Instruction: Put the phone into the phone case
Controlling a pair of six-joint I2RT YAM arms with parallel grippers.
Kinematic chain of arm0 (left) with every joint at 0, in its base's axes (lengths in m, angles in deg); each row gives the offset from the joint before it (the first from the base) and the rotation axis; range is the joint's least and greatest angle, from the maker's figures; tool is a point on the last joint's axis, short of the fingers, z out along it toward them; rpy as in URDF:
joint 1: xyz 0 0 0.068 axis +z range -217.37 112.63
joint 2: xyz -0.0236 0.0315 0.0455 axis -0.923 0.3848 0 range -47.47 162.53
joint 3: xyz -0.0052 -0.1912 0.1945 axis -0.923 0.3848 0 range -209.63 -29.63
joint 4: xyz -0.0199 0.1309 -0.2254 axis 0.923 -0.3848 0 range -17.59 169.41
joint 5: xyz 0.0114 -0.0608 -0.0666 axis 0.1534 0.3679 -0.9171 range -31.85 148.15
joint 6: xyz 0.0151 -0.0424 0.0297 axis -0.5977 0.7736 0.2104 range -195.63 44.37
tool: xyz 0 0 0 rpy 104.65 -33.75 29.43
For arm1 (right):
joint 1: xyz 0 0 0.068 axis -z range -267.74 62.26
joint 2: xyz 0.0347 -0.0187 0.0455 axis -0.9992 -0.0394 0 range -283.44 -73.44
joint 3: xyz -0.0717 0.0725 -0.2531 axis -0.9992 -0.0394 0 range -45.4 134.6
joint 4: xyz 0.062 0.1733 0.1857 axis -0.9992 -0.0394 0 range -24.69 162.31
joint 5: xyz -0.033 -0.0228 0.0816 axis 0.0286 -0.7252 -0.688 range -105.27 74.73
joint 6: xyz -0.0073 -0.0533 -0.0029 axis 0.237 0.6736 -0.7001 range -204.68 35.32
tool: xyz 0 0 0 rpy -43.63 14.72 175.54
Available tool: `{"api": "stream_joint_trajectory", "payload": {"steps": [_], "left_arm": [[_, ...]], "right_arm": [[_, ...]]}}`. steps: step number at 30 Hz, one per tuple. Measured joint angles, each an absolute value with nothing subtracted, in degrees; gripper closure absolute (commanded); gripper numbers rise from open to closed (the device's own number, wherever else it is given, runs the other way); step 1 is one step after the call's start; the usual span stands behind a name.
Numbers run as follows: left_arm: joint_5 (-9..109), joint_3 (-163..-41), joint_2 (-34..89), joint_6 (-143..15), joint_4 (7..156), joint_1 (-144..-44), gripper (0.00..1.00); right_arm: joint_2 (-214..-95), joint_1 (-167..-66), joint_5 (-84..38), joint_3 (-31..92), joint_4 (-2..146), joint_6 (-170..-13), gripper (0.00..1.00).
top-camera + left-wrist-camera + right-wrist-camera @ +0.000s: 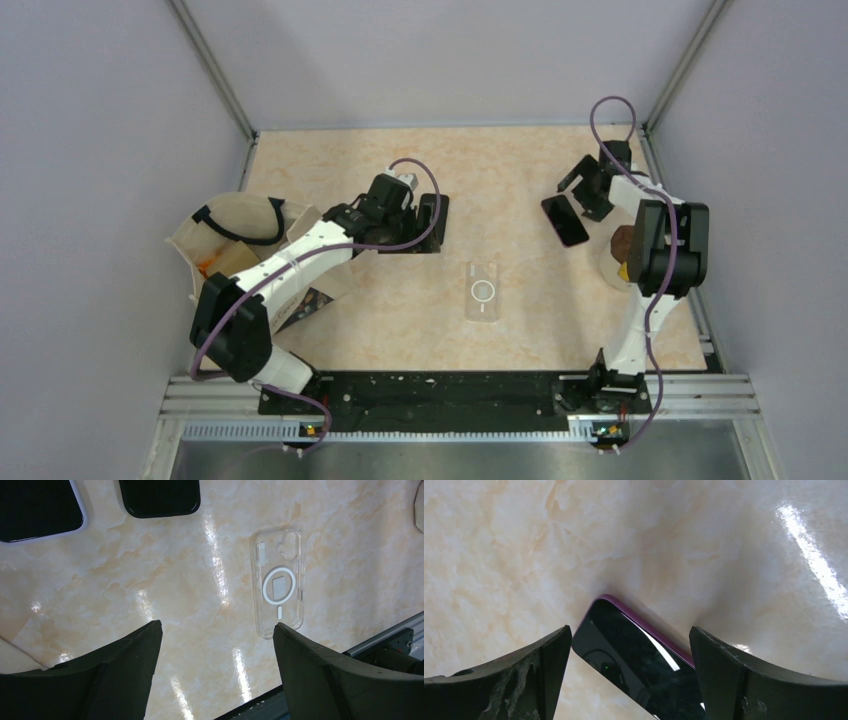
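The clear phone case (483,292) with a white ring lies flat mid-table; in the left wrist view it (278,582) sits just beyond my right fingertip. The phone (565,220), black screen up with a purple edge, lies on the table at the right. My right gripper (585,195) is open right over its far end; in the right wrist view the phone (644,665) lies between my spread fingers (630,628), untouched. My left gripper (430,220) is open and empty above bare table (217,625), left of the case.
Two dark flat objects, one white-rimmed (35,507) and one plain black (160,497), lie past the left gripper. A beige bag (235,235) with a black strap stands at the left. A white plate (608,265) holding something brown sits under the right arm. Side walls enclose the table.
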State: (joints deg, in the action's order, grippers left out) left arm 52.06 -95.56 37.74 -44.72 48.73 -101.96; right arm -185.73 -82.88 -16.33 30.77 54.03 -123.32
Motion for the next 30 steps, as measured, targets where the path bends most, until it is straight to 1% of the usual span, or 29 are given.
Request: {"api": "stream_joint_trajectory", "payload": {"steps": [4, 9, 14, 26, 30], "left_arm": [[51.7, -95.6, 37.7, -44.7, 48.7, -102.0, 0.13], [51.5, -95.6, 37.8, -44.7, 48.7, -101.9, 0.13], [51.5, -95.6, 37.7, -44.7, 48.7, -102.0, 0.13], [51.5, -95.5, 37.7, -44.7, 49.0, -101.9, 0.13], [51.5, -95.5, 37.7, -44.7, 49.0, -102.0, 0.13]], "right_arm": [[-185.5, -83.1, -19.3, 29.9, 55.8, -124.0, 0.12], [-185.1, -84.5, -19.8, 29.0, 56.8, -123.7, 0.11], [-183.1, -89.1, -19.3, 26.2, 57.3, -123.8, 0.11], [-167.6, -100.8, -17.1, 6.4, 60.8, -128.6, 0.10], [-164.9, -104.9, -14.5, 3.7, 60.6, -129.5, 0.10]]}}
